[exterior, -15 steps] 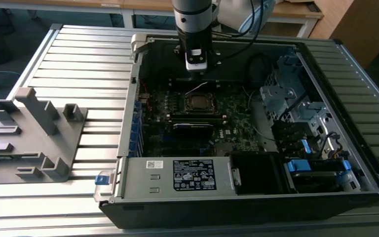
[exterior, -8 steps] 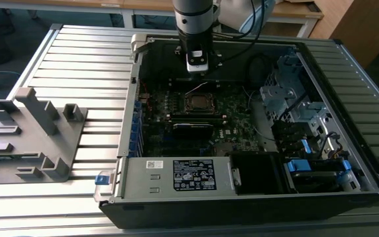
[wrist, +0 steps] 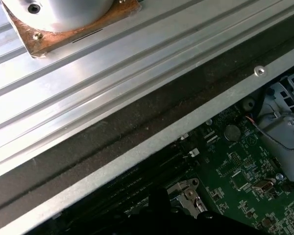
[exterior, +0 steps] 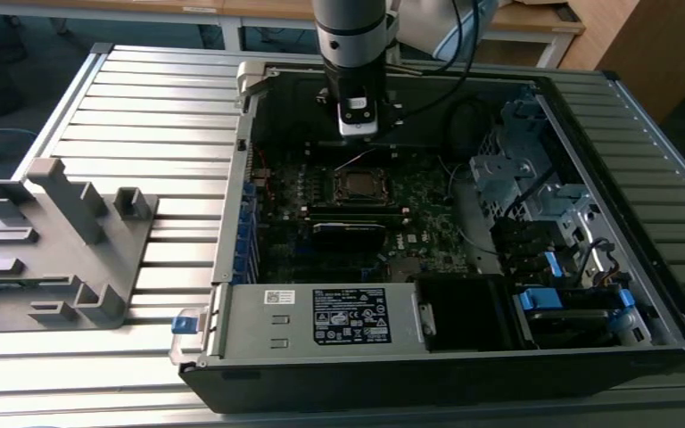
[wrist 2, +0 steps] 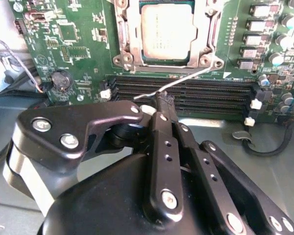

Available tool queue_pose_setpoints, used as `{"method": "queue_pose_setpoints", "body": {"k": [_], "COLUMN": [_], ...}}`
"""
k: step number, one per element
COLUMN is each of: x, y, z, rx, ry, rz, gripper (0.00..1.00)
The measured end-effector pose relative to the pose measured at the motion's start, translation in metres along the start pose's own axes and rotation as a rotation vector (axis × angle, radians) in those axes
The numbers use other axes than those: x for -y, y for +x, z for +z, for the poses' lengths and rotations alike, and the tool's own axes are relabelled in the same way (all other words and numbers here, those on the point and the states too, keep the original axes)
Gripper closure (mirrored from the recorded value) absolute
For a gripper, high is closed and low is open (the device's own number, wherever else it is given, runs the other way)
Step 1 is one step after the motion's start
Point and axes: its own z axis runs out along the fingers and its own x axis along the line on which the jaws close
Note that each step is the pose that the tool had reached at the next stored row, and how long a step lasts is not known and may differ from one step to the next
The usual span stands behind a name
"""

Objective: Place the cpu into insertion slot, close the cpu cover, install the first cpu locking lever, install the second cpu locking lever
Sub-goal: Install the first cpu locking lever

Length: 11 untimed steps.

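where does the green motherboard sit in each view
exterior view: the motherboard lies on the floor of the open case, below the gripper
second wrist view: the motherboard surrounds the cpu, beyond the gripper
first wrist view: the motherboard runs beside the case's metal wall
shared landmark: the long black memory slots

Dull grey metal cpu, matt blk tool, ribbed alu table.
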Motion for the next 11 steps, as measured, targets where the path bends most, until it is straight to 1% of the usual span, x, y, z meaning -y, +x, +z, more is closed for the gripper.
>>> {"method": "queue_pose_setpoints", "body": {"k": [6, 11], "x": [0.0, 0.0011], "y": [0.0, 0.0004], "z": [0.0002, 0.0051], "rx": [0.0, 0.0028], "ry": [-0.0004, -0.0022], "rz": [0.0, -0.001], "gripper": [0.9, 0.9]}}
